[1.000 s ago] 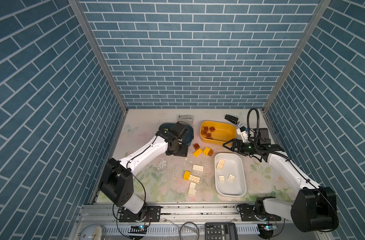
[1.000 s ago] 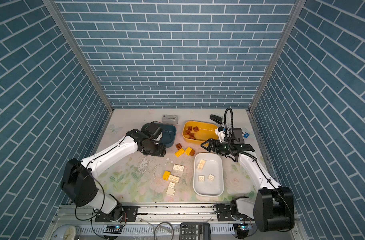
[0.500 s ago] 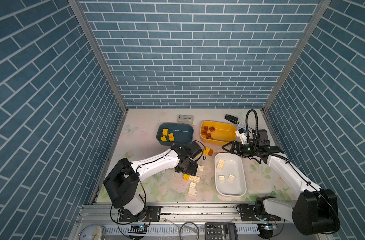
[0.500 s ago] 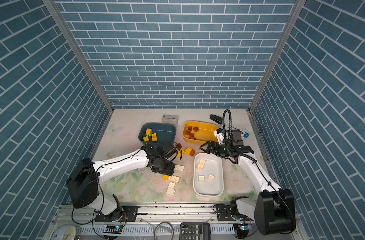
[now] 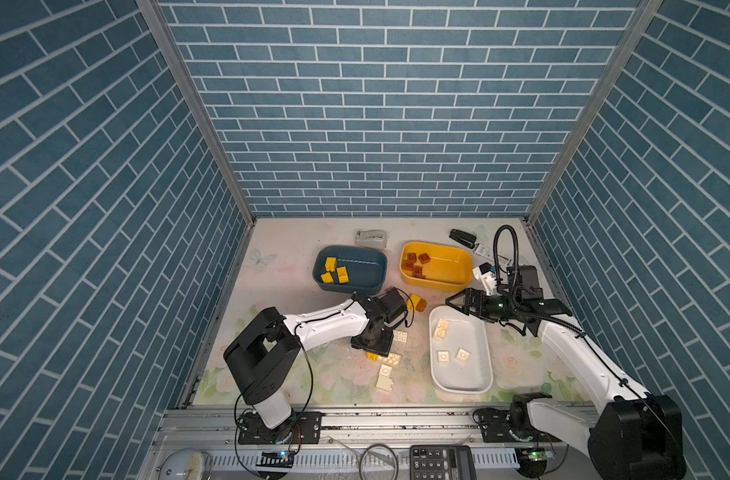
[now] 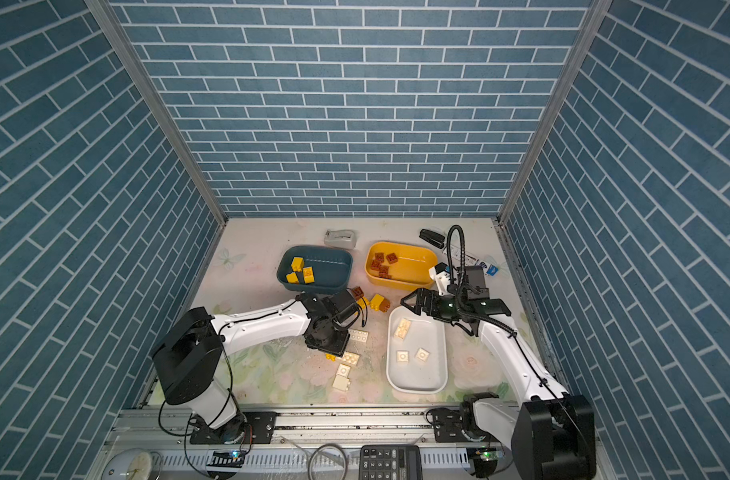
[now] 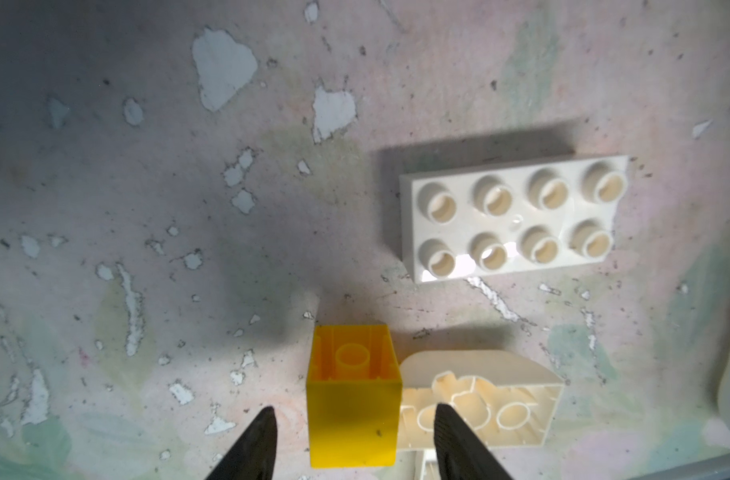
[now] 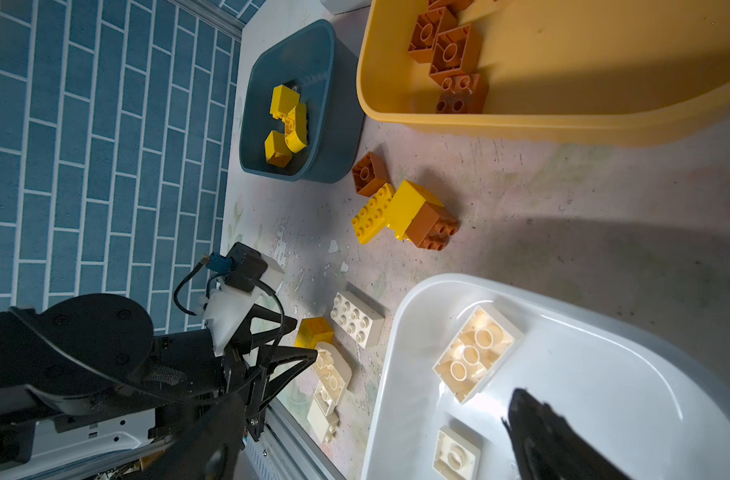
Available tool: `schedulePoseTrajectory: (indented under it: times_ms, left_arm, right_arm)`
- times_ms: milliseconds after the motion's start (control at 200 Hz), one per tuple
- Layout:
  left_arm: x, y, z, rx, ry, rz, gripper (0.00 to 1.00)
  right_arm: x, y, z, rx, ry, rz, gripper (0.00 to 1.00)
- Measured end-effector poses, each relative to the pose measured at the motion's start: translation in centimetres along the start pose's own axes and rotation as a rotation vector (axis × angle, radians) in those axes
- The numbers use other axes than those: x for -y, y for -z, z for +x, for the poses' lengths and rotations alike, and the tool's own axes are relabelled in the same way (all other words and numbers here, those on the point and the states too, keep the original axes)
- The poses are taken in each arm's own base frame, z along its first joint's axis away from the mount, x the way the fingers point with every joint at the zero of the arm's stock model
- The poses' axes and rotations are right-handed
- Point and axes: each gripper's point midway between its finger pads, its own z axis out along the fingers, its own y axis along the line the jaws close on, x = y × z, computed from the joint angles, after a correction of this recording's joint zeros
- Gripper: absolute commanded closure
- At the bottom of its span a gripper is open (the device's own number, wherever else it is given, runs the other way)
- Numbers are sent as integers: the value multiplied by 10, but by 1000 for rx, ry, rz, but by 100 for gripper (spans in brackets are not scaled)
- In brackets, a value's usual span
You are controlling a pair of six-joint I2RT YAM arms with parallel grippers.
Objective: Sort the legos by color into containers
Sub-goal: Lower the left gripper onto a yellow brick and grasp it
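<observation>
My left gripper (image 7: 352,419) is down at the table, open, with one finger on each side of a small yellow lego (image 7: 352,415) lying on its side. A gap shows at each finger. A cream lego (image 7: 479,399) lies against the yellow one, and a cream oblong lego (image 7: 512,216) lies a little beyond. My right gripper (image 5: 458,305) hangs open and empty over the far end of the white tub (image 5: 467,374), which holds three cream legos. The dark blue tub (image 5: 367,266) holds yellow legos; the yellow tub (image 5: 446,266) holds reddish-brown ones. A loose yellow and brown cluster (image 5: 417,301) sits between the tubs.
A grey tape dispenser (image 5: 369,239) and a black stapler (image 5: 463,237) lie at the back, behind the tubs. More cream legos (image 5: 386,376) lie toward the front edge. A calculator (image 5: 442,461) sits below the front rail.
My left arm has swung from over the dark blue tub toward the front and come down over the yellow lego, its jaws narrowing. The right arm has hardly moved.
</observation>
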Motion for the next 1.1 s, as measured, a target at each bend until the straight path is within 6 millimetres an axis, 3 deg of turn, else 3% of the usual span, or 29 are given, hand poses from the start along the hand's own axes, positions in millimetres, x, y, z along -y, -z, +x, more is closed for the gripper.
schedulePoseTrajectory:
  times_ms: [845,1100]
  left_arm:
    - [-37,-5,1,-22,-5,-99,45]
    - [-31,-8,2,-29,2,-60,57]
  right_arm:
    - [7,-6,2,-25,-23,9,1]
    - [8,-7,3,-28,-25,10,1]
